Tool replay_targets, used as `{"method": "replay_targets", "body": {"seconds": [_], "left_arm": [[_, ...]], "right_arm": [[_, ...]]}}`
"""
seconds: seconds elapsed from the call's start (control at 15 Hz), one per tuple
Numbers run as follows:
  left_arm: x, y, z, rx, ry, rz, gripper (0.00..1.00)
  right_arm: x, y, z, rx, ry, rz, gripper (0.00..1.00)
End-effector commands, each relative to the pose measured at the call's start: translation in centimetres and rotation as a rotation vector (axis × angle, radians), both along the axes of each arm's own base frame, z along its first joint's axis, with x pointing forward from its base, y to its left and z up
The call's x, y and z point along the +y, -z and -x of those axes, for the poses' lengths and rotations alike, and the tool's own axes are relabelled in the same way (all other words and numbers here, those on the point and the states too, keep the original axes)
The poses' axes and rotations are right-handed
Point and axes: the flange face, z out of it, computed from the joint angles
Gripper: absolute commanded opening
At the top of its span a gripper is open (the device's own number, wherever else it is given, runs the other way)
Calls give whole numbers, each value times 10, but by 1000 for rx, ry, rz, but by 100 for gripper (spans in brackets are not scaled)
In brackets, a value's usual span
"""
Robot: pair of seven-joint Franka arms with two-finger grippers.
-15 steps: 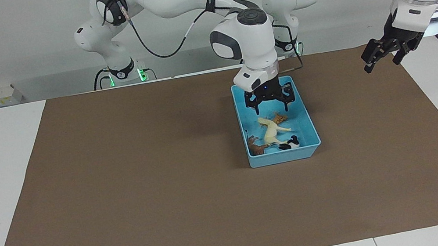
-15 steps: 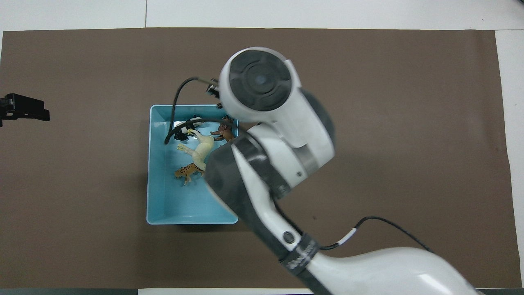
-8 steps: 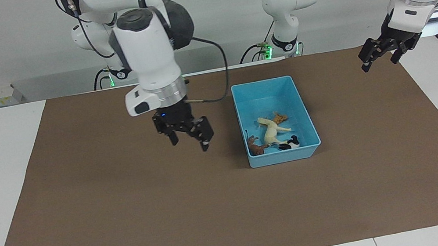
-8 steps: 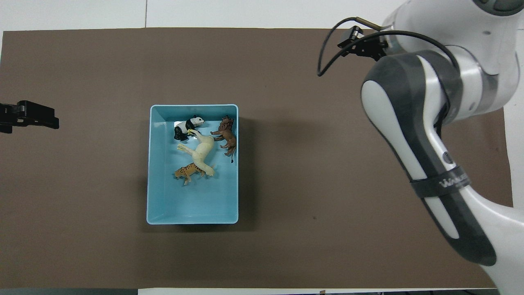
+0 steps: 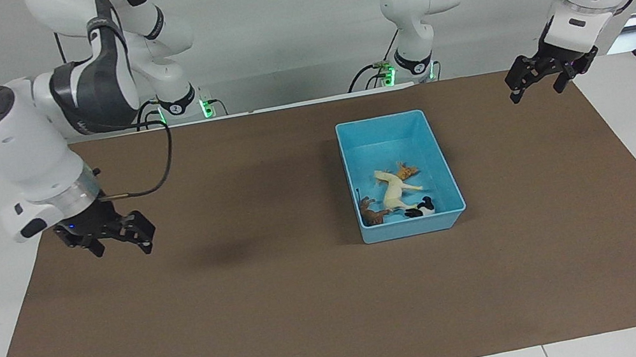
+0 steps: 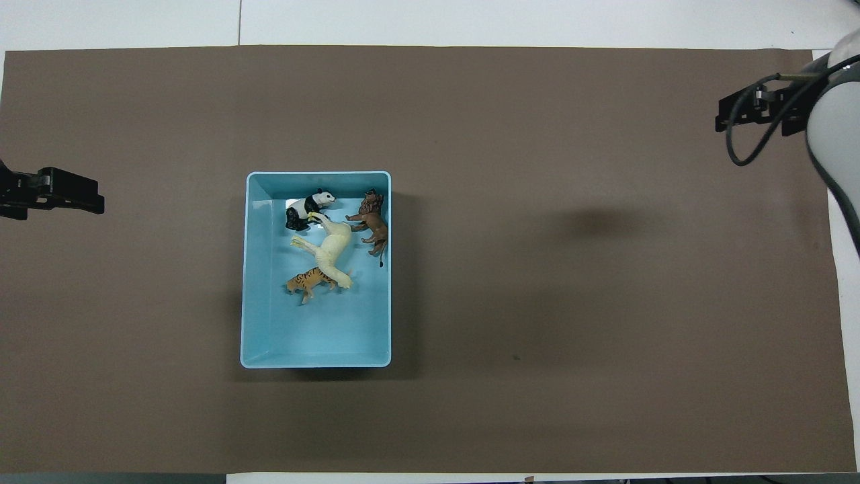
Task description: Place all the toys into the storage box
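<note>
Four small plastic animal figurines lie on their sides inside the light blue rectangular plastic storage box [image 6: 269,323], gathered in the half of it farther from the robots: the black-and-white panda [image 6: 308,206] and the brown lion-like animal [image 6: 371,227] by its wall, the cream-white horse [image 6: 330,249] sprawled between them, the orange striped tiger [image 6: 308,282] touching the horse's legs. Nothing is left on the brown mat [image 5: 251,319] around the box, so I'd judge the job done. The toys look light, stiff and a bit slick; I'd take any of them across the body, not by the thin legs. The box seems light too, and its rounded rim is the place to grip. The left pincer [image 5: 541,80] hangs open and empty over the mat's edge, well apart from the box toward the left arm's end of the desk. The right pincer [image 5: 118,236] is open and empty over the mat at the right arm's end, also well apart from the box. There is bare mat on every side of the box.
</note>
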Motion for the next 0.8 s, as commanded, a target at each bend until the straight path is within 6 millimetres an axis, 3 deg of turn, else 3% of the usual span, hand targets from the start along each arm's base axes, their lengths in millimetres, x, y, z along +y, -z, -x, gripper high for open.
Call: {"method": "replay_targets", "body": {"seconds": [0.0,0.27,0.4,0.53,0.73], "left_arm": [[-1,-5,7,8,15,-17,100],[0,-4,11,37,13,-17,100],[0,-4,11,41,13,-16,100],[-1,-2,12,42,15,-15,100],[-2,-1,13,44,13,-15,100]], "right_arm": [[-5,-34,42,28,-42,-17,100],[-7,-63,99,55,-44,-29,100],[-6,-72,118,104,-49,-29,100],[-8,-76,131,155,-52,-16,100],[-16,-78,136,171,-107,10,100]]}}
